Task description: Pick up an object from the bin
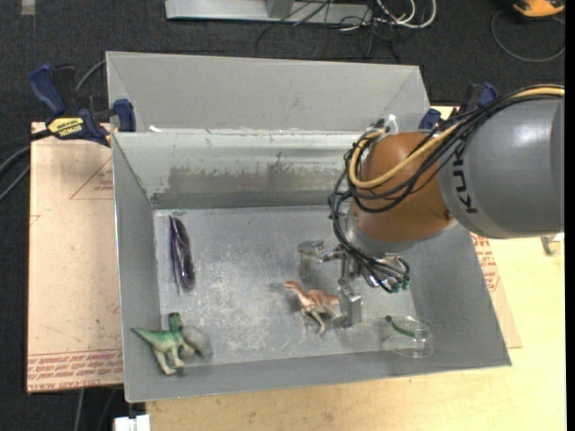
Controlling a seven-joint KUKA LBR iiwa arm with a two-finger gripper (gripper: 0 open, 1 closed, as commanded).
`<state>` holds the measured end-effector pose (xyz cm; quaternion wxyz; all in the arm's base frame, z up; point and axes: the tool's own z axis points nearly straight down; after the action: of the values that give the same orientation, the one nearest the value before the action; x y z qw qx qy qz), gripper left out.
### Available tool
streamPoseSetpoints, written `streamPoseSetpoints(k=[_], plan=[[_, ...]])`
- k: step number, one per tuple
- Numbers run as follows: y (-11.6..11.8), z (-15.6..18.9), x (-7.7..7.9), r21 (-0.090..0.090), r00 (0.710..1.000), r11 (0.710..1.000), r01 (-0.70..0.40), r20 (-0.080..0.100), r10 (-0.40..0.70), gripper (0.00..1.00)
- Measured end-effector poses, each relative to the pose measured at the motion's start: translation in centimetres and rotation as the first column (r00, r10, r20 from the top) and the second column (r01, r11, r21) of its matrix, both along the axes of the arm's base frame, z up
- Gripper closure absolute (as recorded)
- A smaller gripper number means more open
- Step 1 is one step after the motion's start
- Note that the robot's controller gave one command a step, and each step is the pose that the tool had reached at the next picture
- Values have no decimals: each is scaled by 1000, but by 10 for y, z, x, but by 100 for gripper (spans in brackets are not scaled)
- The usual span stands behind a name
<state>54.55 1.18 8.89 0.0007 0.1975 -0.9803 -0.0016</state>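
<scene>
Even light w/ soft shadows in bin [269,97]

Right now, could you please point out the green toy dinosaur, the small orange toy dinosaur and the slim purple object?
green toy dinosaur [167,346], camera view, on its body.
small orange toy dinosaur [310,300], camera view, on its back.
slim purple object [181,251], camera view, at mid-length.

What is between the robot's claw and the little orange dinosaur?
Nothing visible is. The gripper sits right next to the orange dinosaur mid-bin; the green dinosaur, purple pod and clear piece lie off to the sides.
</scene>
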Motion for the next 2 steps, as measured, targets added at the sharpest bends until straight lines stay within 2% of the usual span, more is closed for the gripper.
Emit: streamPoseSetpoints(k=[1,2], plan=[[-4,-10,4,2,998,998,-67,13,67,100],[-4,-10,4,2,998,998,-67,13,67,100]])
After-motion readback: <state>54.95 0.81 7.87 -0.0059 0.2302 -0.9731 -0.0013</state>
